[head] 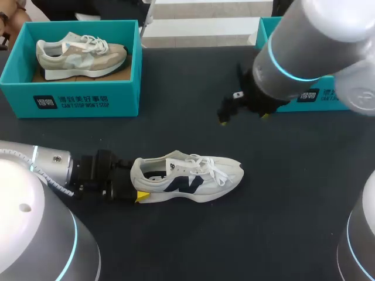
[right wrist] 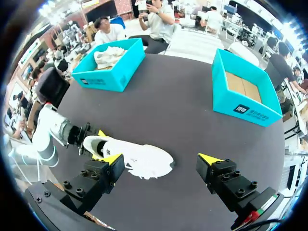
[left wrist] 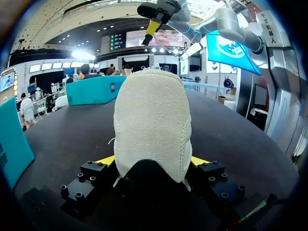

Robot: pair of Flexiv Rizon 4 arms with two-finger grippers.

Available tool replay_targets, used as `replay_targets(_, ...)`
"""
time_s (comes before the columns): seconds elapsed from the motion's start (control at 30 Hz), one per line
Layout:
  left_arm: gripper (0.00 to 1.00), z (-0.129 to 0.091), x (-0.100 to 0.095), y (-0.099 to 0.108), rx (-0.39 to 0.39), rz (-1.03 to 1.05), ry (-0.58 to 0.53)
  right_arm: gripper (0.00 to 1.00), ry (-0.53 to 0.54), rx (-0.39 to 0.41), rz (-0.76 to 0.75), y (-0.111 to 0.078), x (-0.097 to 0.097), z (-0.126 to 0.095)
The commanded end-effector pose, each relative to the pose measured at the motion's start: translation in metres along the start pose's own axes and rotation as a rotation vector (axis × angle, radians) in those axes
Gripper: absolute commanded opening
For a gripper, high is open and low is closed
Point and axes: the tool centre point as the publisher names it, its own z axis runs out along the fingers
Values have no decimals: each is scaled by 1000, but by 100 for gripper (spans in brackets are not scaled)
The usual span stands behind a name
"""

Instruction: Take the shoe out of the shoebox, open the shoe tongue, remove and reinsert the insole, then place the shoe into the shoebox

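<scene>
White shoe point(head: 190, 178): upright on its sole near the middle of the bench point(head: 176, 117), toe toward the right edge.
Left jaws: pinching the heel from both sides; the head view hides one yellow tip behind the heel.
Right jaws: spread, above the bench, apart from the shoe.
Teal shoebox point(right wrist: 250, 110): far right corner, partly covered by the right arm in the head view.
Second shoebox point(head: 70, 99): far left corner, holding a beige shoe point(head: 79, 55).

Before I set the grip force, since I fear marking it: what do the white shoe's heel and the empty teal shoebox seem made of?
Heel of the white shoe: likely suede or a synthetic like it; matte cream, fine nap, stitched seams. The empty teal shoebox: probably coated cardboard; flat teal walls, plain brown floor inside.
</scene>
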Motion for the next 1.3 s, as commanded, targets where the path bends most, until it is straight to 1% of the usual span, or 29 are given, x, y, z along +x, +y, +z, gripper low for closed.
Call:
replay_targets(0.03, 0, 0, 0, 3, -5, -2, 0, 100, -100, 81, 23, 15, 50, 31)
replay_targets(0.1, 0, 0, 0, 3, -5, -2, 0, 100, -114, 70, 58, 12, 60, 34)
replay_targets(0.2, 0, 0, 0, 3, -5, -2, 0, 100, -150, 86, 105, 6, 75, 39)
replay_targets(0.23, 0, 0, 0, 3, -5, -2, 0, 100, -159, 80, 113, 5, 79, 41)
replay_targets(0.37, 0, 0, 0, 3, -5, -2, 0, 100, -242, 117, 176, -3, 104, 49)
replay_targets(0.4, 0, 0, 0, 3, -5, -2, 0, 100, -279, 121, 198, -5, 109, 50)
replay_targets(0.43, 0, 0, 0, 3, -5, -2, 0, 100, -291, 117, 204, -6, 113, 50)
replay_targets(0.97, 0, 0, 0, 3, -5, -2, 0, 100, -291, 117, 204, -6, 113, 50)
replay_targets(1.0, 0, 0, 0, 3, -5, -2, 0, 100, -302, 137, 221, -9, 115, 57)
replay_targets(1.13, 0, 0, 0, 3, -5, -2, 0, 100, -387, 107, 308, -15, 126, 72)
replay_targets(1.2, 0, 0, 0, 3, -5, -2, 0, 100, -399, 112, 318, -18, 132, 78)
replay_targets(1.23, 0, 0, 0, 3, -5, -2, 0, 100, -412, 97, 336, -20, 136, 82)
replay_targets(1.3, 0, 0, 0, 3, -5, -2, 0, 100, -442, 98, 329, -24, 143, 90)
